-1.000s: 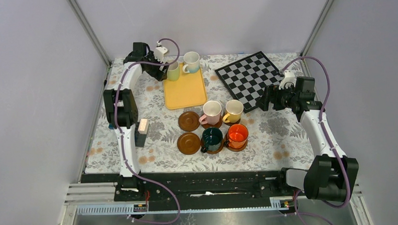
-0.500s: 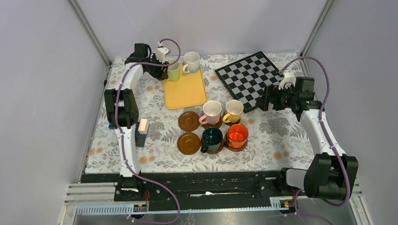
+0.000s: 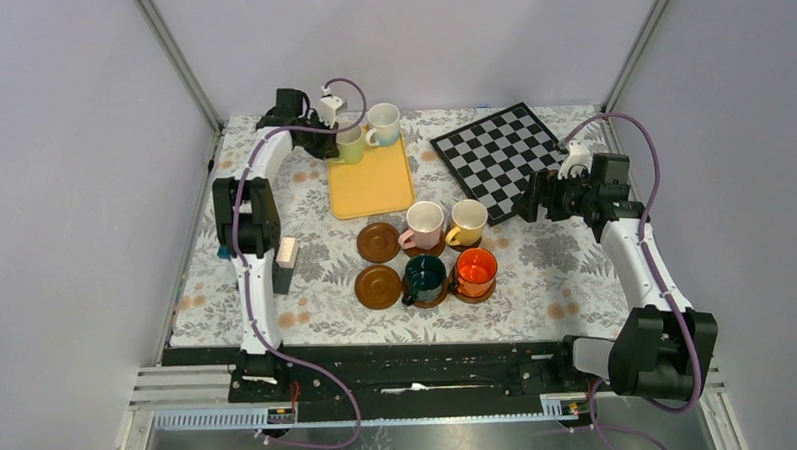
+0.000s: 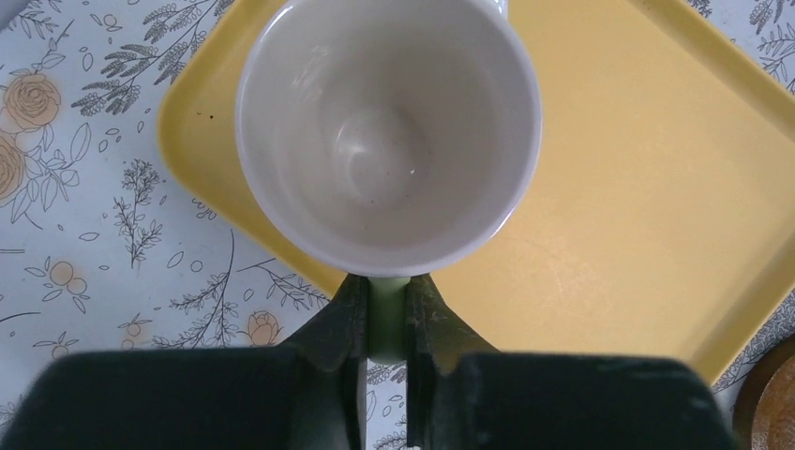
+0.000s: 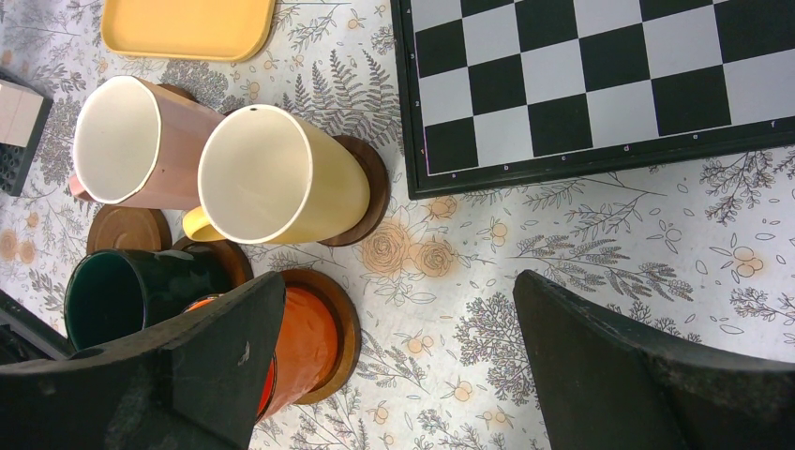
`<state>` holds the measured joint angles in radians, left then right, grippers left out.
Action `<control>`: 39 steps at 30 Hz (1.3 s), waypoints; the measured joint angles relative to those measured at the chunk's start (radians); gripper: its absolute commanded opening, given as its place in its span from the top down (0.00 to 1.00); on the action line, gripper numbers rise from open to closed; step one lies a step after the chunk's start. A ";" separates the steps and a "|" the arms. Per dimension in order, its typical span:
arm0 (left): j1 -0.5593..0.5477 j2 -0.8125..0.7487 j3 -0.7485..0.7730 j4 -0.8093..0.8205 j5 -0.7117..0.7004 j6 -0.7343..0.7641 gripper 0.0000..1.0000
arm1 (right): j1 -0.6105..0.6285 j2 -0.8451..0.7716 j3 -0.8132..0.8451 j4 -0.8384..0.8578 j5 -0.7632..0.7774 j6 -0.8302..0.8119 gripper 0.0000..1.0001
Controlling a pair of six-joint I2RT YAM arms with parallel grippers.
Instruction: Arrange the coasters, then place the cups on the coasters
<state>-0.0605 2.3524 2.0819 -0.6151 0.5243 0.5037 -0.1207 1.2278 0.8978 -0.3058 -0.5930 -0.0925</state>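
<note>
My left hand (image 4: 384,311) pinches the pale green handled cup (image 4: 389,131) by its handle. I should lift straight up, level, toward a bare brown wooden coaster (image 3: 378,242).

The table (image 3: 577,279) has a cloth with flowers and leaves on it. A yellow tray (image 3: 373,186) lies at the back, and a black-and-white checkerboard (image 3: 494,154) lies to its right. Nearer the front, six round brown coasters (image 3: 378,242) sit in two rows of three. A small black and pale block (image 3: 285,261) stands near the left edge.
</note>
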 measured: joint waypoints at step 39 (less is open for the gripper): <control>-0.064 -0.979 -1.070 0.209 0.173 -0.134 1.00 | 0.000 -0.002 0.000 -0.011 0.000 -0.004 0.02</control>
<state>-0.1242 1.3731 1.0119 -0.4057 0.6975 0.3698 -0.1207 1.2259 0.8978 -0.3164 -0.5934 -0.0963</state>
